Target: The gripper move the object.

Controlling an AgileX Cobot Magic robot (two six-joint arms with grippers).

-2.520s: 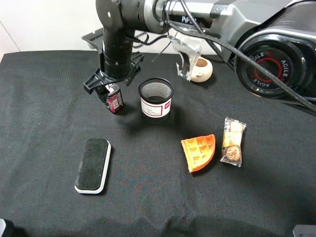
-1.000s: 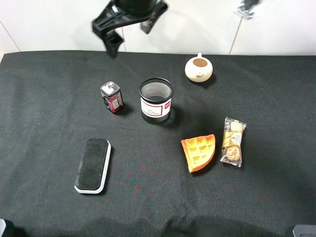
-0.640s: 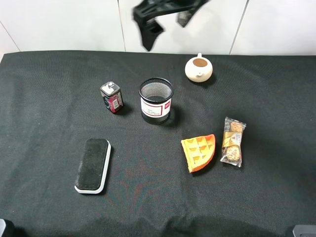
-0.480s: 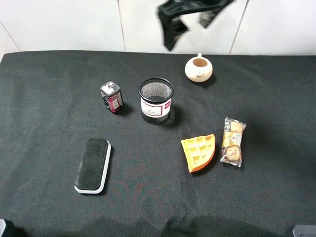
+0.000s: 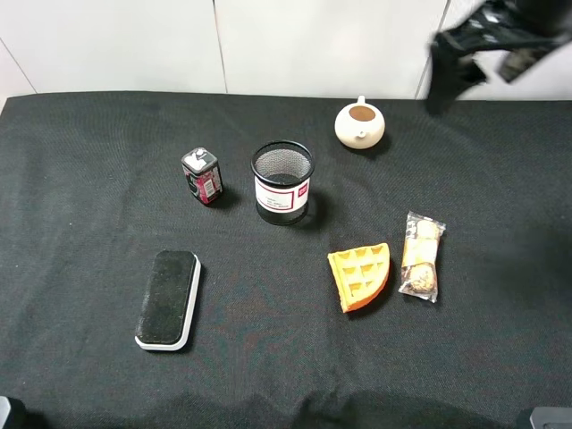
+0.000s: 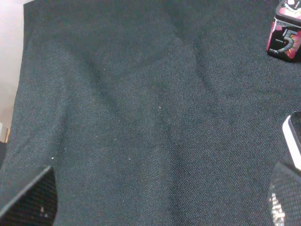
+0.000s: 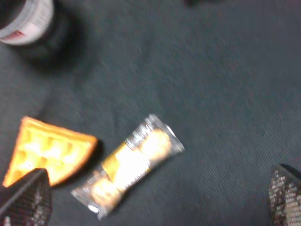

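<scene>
The object, a small black carton (image 5: 202, 176) with a red-pink label and pale top, stands alone on the black cloth left of the mesh cup (image 5: 282, 181). It also shows in the left wrist view (image 6: 286, 36), far from my left gripper (image 6: 157, 202), which is open and empty over bare cloth. My right gripper (image 5: 480, 55) is open and empty, raised high at the back right, far from the carton. In the right wrist view the right gripper (image 7: 150, 200) hangs above a snack packet (image 7: 127, 165) and a waffle (image 7: 47, 149).
A flat black-and-white eraser (image 5: 168, 298) lies at the front left; its edge shows in the left wrist view (image 6: 293, 141). An orange waffle (image 5: 361, 274) and a wrapped snack (image 5: 421, 255) lie right of centre. A cream teapot (image 5: 360, 124) stands at the back.
The right gripper let go of the carton, rose off it and swung across the back from left to far right. The carton stays standing where it was set.
</scene>
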